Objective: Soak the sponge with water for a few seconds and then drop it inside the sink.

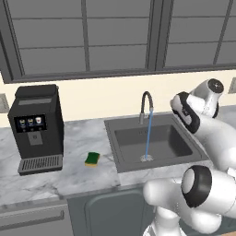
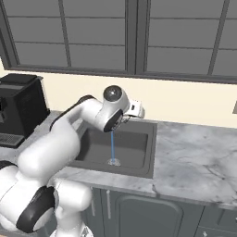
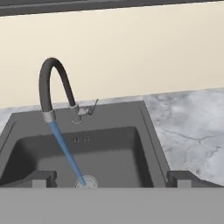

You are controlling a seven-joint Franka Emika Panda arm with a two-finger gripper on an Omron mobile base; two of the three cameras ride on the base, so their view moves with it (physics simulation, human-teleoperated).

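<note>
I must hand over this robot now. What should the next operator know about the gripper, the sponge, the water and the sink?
Gripper: open and empty, fingertips spread wide, hovering above the sink.
Sponge: lying on the marble counter left of the sink, between it and the coffee machine; untouched.
Water: running from the faucet onto the drain.
Done: water is on.
Left: pick up the sponge, hold it under the stream for a few seconds, drop it in the sink.

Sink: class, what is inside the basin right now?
Inside the sink, water from the faucet lands on the drain. The arm hides the basin's left part in the right base view.
</note>
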